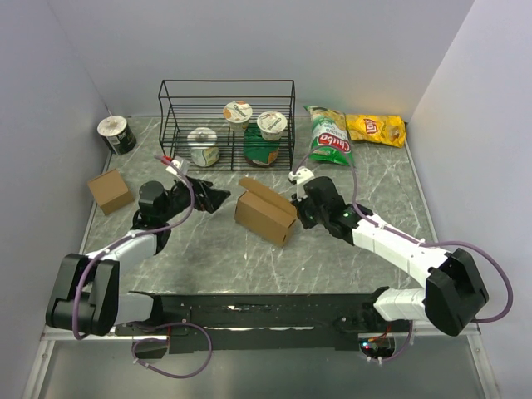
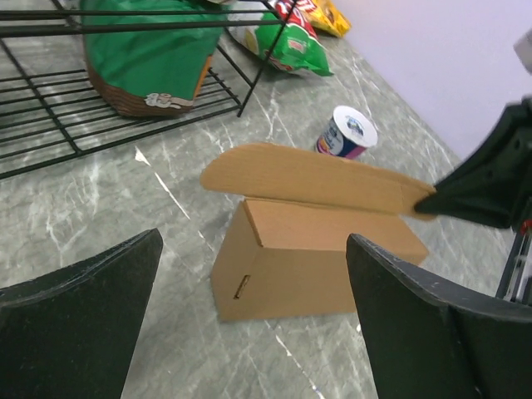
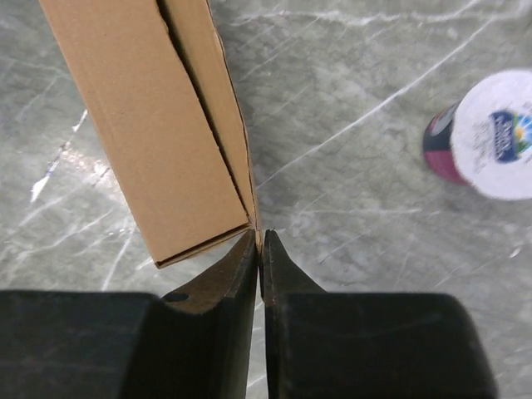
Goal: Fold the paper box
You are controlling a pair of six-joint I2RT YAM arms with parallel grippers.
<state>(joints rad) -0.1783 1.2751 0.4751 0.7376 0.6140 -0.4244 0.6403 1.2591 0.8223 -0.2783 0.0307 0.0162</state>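
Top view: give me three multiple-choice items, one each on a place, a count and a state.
1. Relative to the paper box, the small box sits: A left; B right; C on top.
2. Cups in the rack: A one; B three; C five.
3. The right gripper is: A wide open; B out of view; C shut on the flap.
Key: A, it lies on the top view's left side; B, three show on the shelves; C, its jaws pinch the flap's edge.

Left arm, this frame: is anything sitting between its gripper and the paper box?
Nothing visible. The left gripper is open and faces the paper box across bare table only. The right gripper pinches the box's lid flap at the other end, off that path.
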